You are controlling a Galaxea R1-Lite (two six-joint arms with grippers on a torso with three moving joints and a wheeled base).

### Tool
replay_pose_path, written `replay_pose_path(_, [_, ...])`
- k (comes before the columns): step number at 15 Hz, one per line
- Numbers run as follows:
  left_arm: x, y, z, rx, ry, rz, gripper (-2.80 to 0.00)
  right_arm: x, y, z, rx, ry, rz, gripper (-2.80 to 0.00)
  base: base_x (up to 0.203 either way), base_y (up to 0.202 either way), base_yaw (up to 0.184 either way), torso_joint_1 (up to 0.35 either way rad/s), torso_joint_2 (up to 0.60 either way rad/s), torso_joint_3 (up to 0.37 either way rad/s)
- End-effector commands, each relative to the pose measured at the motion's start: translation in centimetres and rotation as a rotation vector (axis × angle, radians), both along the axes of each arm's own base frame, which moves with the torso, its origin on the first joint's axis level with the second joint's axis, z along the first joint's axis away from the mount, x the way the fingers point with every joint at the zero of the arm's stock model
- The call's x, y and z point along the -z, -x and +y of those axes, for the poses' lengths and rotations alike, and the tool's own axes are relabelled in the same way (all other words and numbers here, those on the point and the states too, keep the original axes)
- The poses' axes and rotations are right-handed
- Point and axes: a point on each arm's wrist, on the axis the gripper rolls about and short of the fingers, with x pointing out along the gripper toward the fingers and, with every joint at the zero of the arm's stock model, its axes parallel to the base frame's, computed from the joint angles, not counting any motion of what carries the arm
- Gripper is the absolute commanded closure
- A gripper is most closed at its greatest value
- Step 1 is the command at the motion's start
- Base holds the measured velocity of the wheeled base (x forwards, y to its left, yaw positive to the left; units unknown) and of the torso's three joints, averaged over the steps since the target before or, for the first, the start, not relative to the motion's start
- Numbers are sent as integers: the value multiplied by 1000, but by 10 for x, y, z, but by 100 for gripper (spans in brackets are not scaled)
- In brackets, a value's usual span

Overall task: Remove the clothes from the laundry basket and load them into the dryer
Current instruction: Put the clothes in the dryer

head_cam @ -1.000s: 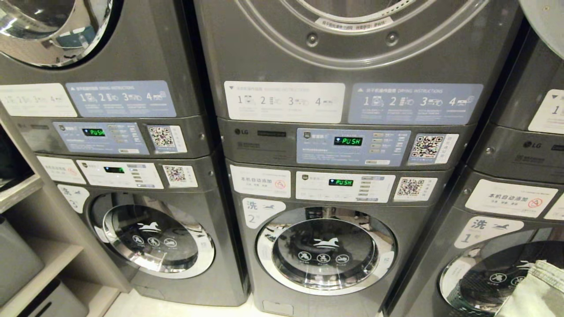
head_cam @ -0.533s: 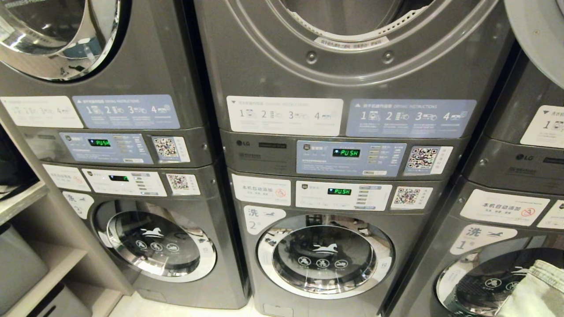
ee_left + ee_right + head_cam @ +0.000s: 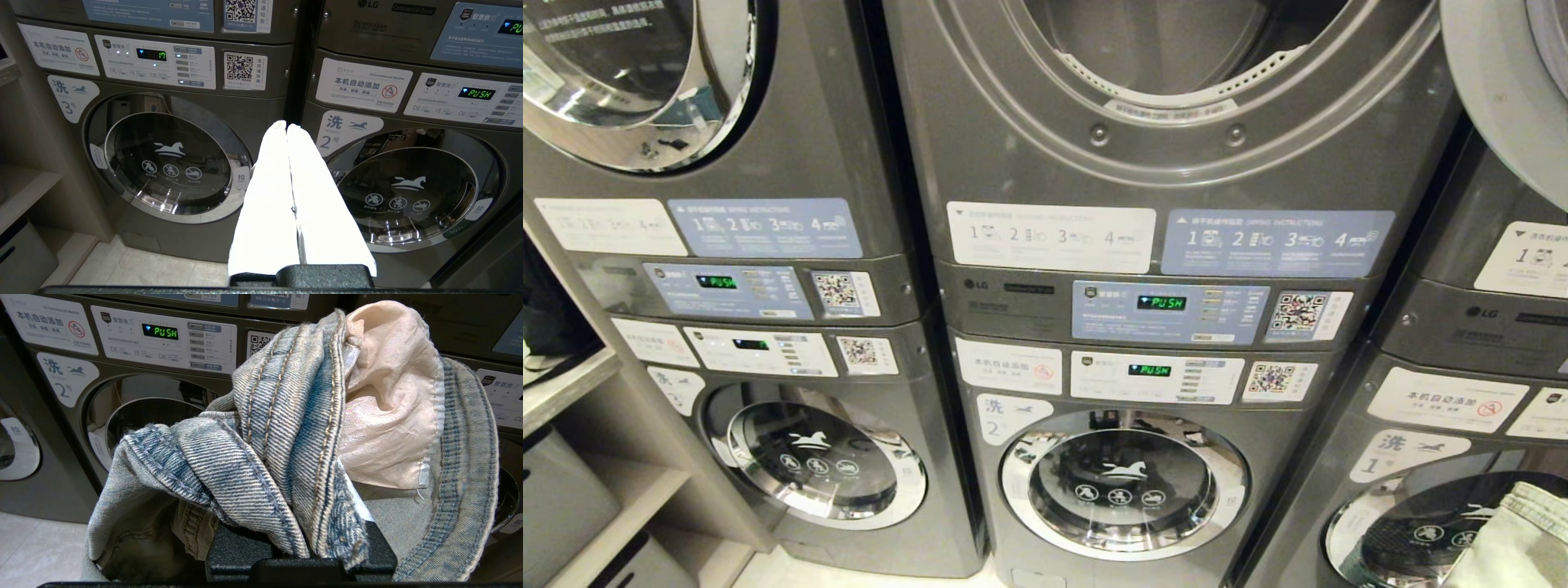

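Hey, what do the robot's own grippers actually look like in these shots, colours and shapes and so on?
The left gripper has two long, smooth white fingers that taper toward rounded tips, set in a black block-shaped mount. Of the right gripper, only a similar black textured mount shows; denim covers the rest. No cables or markings are visible on either, and neither arm appears in the head view.

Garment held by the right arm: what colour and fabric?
Faded blue denim garment with a pale peach lining; clearest in the right wrist view.
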Motion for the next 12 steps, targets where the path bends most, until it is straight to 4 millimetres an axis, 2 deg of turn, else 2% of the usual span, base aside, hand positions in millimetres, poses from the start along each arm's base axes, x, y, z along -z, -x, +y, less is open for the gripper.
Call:
replay_pose_path(1, [8, -2, 0, -1, 1, 26, 0, 0, 0, 0, 0, -1, 2, 0, 0, 0, 0, 147, -296, -150])
replay_pose_path(12, [8, -2, 0, -1, 1, 28, 0, 0, 0, 0, 0, -2, 2, 0, 0, 0, 0, 98, -188, -91])
